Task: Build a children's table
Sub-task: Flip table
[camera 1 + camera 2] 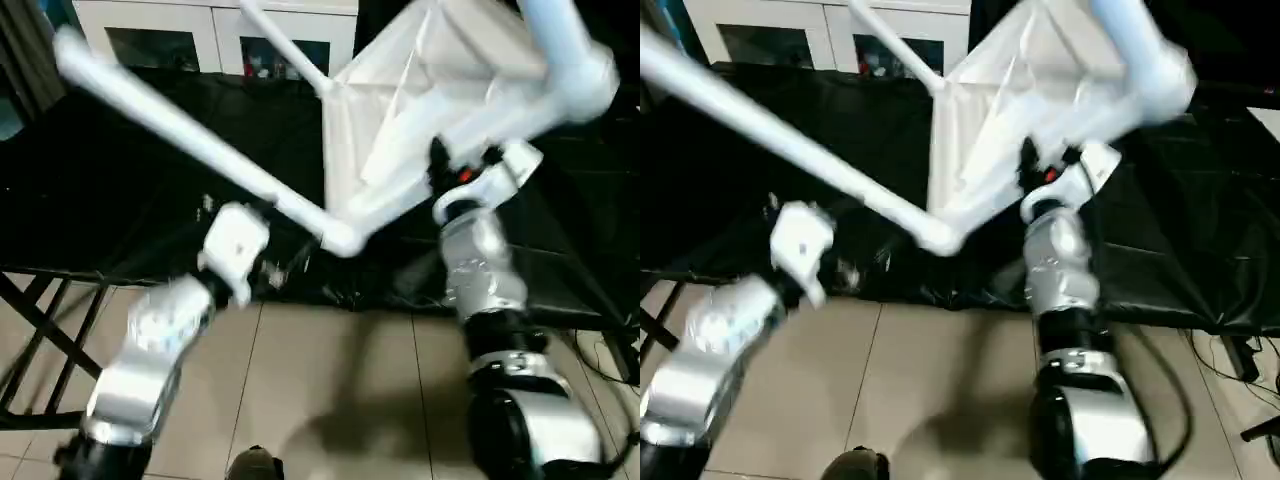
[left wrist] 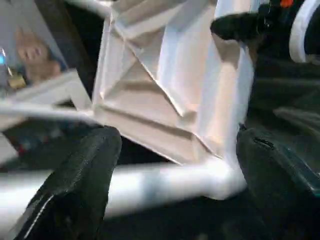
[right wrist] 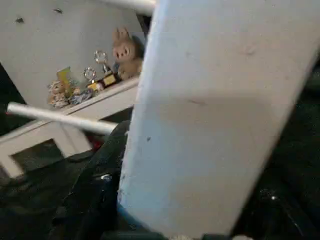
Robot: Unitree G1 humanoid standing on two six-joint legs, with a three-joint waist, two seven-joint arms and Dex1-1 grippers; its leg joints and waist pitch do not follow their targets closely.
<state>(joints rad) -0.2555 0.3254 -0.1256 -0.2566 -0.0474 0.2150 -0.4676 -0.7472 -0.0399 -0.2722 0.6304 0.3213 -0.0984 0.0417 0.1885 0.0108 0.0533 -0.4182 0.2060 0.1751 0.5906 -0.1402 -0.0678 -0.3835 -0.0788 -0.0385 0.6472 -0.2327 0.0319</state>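
Observation:
The children's table top [image 1: 400,90] hangs tilted in the air with its ribbed underside [image 2: 150,75] towards me. My right gripper [image 1: 440,165] is shut on its rim; a black finger [image 2: 240,25] lies on the edge. One long white leg [image 1: 180,130] runs from the near corner socket [image 1: 340,235] up to the left. A second leg [image 1: 565,50] sticks out at the top right, and a third leg [image 1: 285,45] shows behind the top. My left gripper [image 2: 177,145] stands wide open just below the long leg, with its fingers [image 2: 75,185] on either side and apart from it.
A black-covered work table [image 1: 150,200] lies under the parts. Behind it stands a white cabinet [image 1: 200,30] with small toys [image 3: 120,55] on a shelf. Tiled floor [image 1: 330,380] is in front, a black frame [image 1: 40,330] at the left and cables [image 1: 1230,350] at the right.

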